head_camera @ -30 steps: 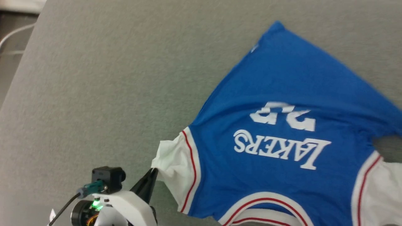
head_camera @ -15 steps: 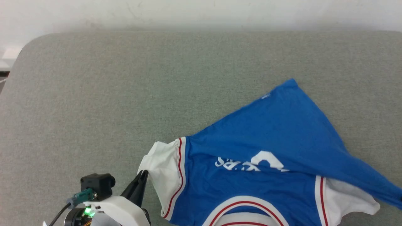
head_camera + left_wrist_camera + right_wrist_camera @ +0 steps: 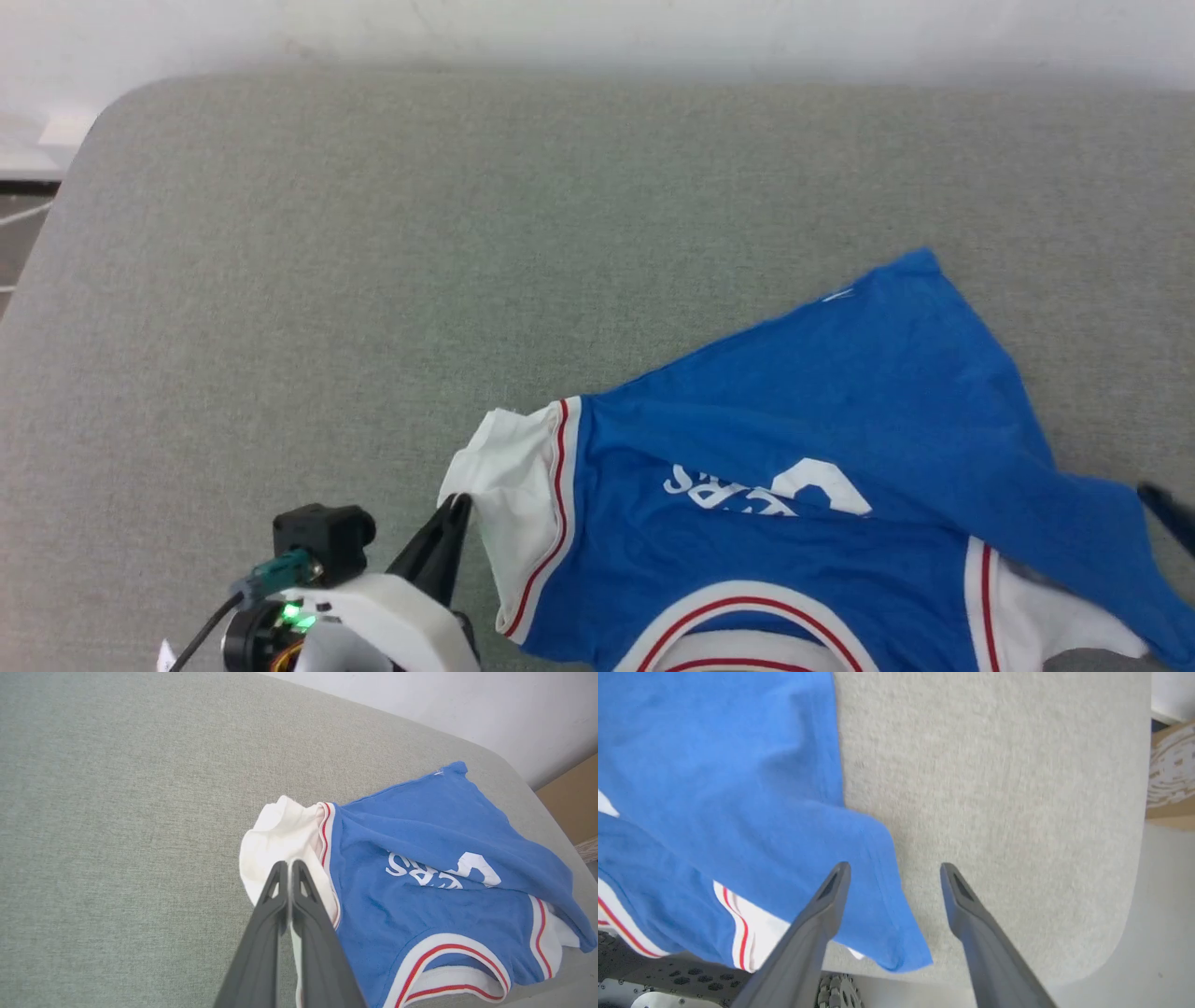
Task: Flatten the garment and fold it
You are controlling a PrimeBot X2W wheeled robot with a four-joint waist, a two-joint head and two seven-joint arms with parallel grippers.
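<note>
Your shirt (image 3: 794, 439) lies rumpled on the grey table (image 3: 373, 280), toward its near right side. Your left gripper (image 3: 288, 864) is pressed together on the white sleeve (image 3: 280, 830). Your right gripper (image 3: 895, 868) hangs spread wide by the table's near right corner, gripping nothing.

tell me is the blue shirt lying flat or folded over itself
Folded over, not flat: the garment has a blue flap lying across its front, hiding part of the white lettering.

Right gripper (image 3: 895, 868) jaws spread wide; blue garment (image 3: 738, 788) corner lies between them on grey fabric surface (image 3: 994, 788).
</note>
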